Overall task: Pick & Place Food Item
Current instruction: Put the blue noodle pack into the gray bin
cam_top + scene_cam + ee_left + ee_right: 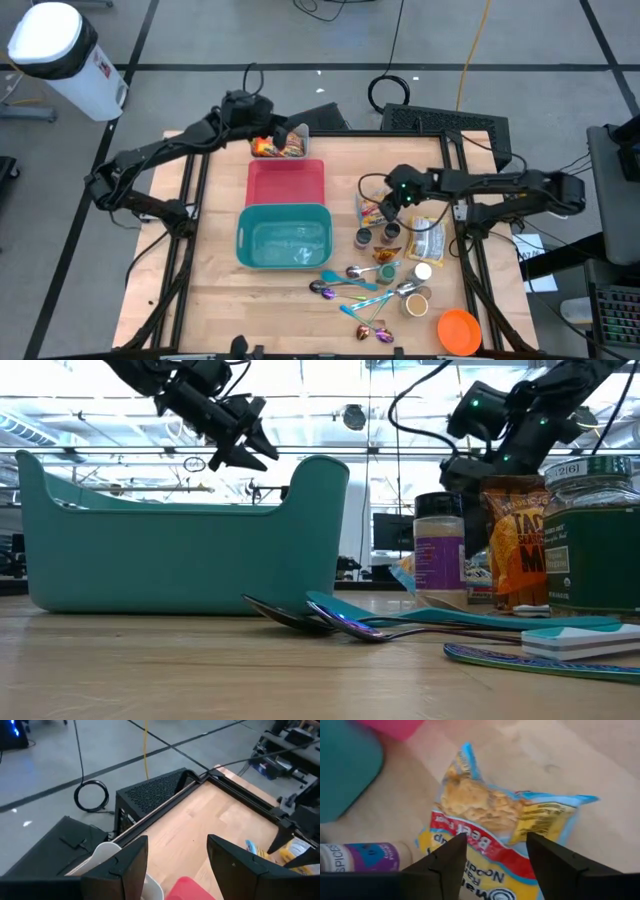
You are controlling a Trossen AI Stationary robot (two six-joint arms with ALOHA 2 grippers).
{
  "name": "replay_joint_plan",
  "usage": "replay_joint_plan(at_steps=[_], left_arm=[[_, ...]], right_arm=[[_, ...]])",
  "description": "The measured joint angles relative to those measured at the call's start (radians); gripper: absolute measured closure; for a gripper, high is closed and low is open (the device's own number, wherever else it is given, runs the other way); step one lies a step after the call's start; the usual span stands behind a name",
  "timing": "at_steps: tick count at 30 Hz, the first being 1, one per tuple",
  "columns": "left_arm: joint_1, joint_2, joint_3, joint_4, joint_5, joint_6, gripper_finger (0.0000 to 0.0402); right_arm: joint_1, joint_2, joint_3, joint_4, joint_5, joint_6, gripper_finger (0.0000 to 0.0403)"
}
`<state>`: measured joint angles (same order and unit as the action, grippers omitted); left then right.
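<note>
Seen from above, the left arm reaches to the far left part of the table, where its gripper (pixel 283 133) hangs over a small tray of snack packets (pixel 279 148) at the table's back edge. In the left wrist view its two dark fingers (pixel 131 865) stand apart with nothing between them, so the left gripper is released and empty. Just in front of that tray sits a pink bin (pixel 286 182), and touching its near side a teal bin (pixel 284 238), both without contents that can be made out.

Right of the bins, the right gripper (pixel 385 208) hovers over a ramen noodle packet (pixel 496 827), which lies flat on the wood beside a purple-labelled spice jar (pixel 362 857). The right wrist view shows its fingers (pixel 447 862) spread on either side of the packet with a clear gap, not grasping it. Nearer the front edge lie several coloured spoons (pixel 348 285), small jars (pixel 388 233) and, at the right front corner, an orange lid (pixel 459 330). In the low view a green jar (pixel 593 530) stands on the right
</note>
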<state>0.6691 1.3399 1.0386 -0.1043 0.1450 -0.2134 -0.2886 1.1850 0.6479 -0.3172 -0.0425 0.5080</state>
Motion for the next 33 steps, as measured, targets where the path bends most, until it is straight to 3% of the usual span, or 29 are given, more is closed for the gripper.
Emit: replay_joint_plan(at_steps=[4,8,23,33], left_arm=[[-0.018,0.000,0.000,0.001,-0.021,0.010,0.0190],[-0.025,0.000,0.000,0.002,-0.025,0.010,0.0190],[-0.025,0.000,0.000,0.004,-0.025,0.009,0.0190],[-0.056,0.000,0.000,0.043,-0.023,0.010,0.0190]], right_arm=[[0.000,0.030,0.000,0.006,-0.010,0.004,0.0185],[0.000,0.060,0.000,-0.001,-0.009,0.004,0.0201],[0.000,0.034,0.000,0.007,-0.009,-0.043,0.0390],[0.000,-0.088,0.000,0.170,0.075,-0.097,0.0401]])
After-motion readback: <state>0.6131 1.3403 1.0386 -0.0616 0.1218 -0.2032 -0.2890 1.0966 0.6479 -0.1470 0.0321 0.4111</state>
